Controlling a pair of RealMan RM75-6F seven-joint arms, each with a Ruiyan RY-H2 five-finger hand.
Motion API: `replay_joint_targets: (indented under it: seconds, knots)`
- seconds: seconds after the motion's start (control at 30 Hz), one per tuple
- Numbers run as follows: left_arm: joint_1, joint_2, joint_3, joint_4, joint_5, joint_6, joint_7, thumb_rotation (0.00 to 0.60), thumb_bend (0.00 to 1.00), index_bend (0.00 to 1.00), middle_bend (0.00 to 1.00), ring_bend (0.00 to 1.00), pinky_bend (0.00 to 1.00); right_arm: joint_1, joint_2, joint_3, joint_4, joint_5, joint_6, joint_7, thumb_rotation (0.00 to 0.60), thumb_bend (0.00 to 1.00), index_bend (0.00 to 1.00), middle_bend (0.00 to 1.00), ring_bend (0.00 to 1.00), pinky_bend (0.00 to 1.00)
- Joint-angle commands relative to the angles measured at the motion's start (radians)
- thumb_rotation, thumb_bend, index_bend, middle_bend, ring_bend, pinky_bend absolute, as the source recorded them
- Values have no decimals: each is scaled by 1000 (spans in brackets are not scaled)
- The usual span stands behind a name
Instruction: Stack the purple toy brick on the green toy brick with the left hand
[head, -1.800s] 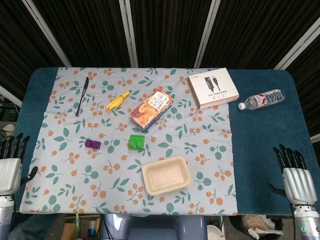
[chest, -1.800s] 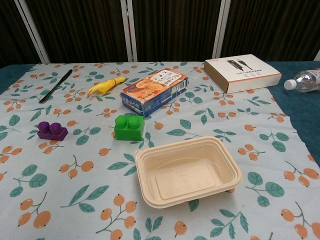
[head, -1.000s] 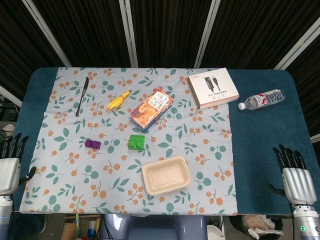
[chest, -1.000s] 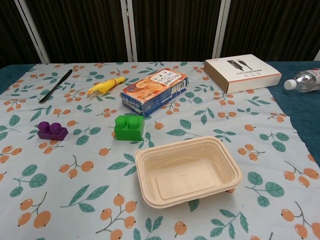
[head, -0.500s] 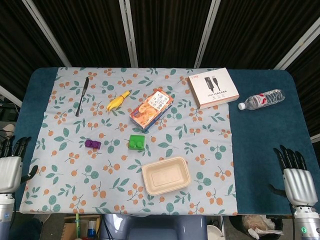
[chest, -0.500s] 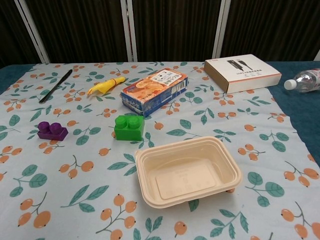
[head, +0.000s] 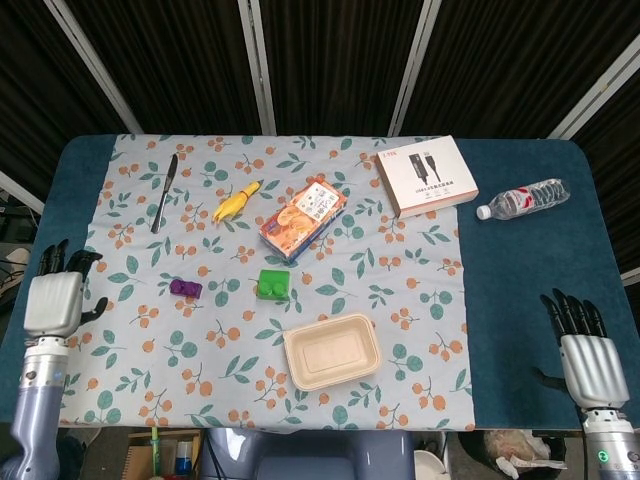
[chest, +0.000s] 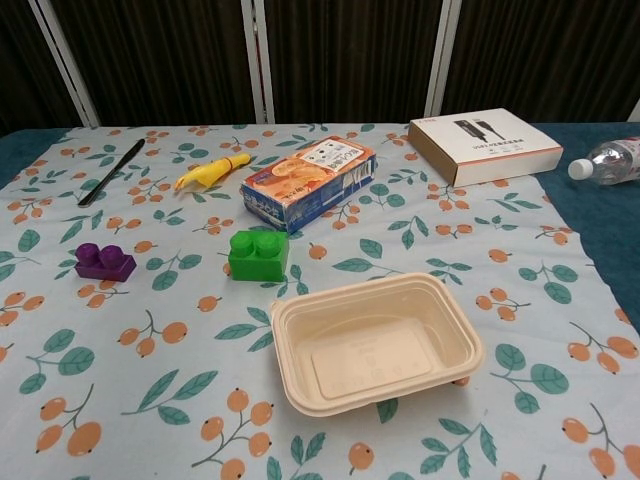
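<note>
A pale cloth printed with green leaves and orange berries (head: 400, 290) covers the dark teal tabletop (head: 530, 270). The small studded plastic brick (chest: 104, 262) is purple, the bigger one (chest: 258, 254) bright green. The shallow plastic tray (chest: 372, 340) looks beige.

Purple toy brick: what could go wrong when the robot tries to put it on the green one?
The small purple toy brick lies flat and low on the floral cloth, so the left hand, open and well apart from it, might nudge it away or bunch the cloth. The green toy brick stands loose; pressing down off-centre could slide it toward the beige plastic tray or the orange snack box.
</note>
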Motion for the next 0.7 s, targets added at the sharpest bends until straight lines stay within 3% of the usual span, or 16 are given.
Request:
replay_joint_targets:
  seconds: [0.03, 0.2, 0.4, 0.7]
  knots:
    - [-87, -65, -47, 46, -110, -74, 108, 600, 294, 239, 212, 0, 0, 3, -3, 2, 0, 6, -4, -6, 600, 81, 85, 13, 0, 0]
    - [-170, -147, -75, 108, -211, -94, 214, 600, 294, 236, 211, 0, 0, 5, -5, 6, 0, 17, -8, -13, 600, 81, 85, 13, 0, 0]
    - [-241, -267, -50, 175, -281, -102, 293, 600, 294, 237, 213, 0, 0, 10, -7, 10, 7, 35, -20, -12, 600, 82, 85, 13, 0, 0]
    - [-263, -340, -1, 231, -287, -82, 300, 600, 294, 252, 227, 0, 0, 11, -4, 10, 9, 36, -19, -1, 600, 81, 85, 13, 0, 0]
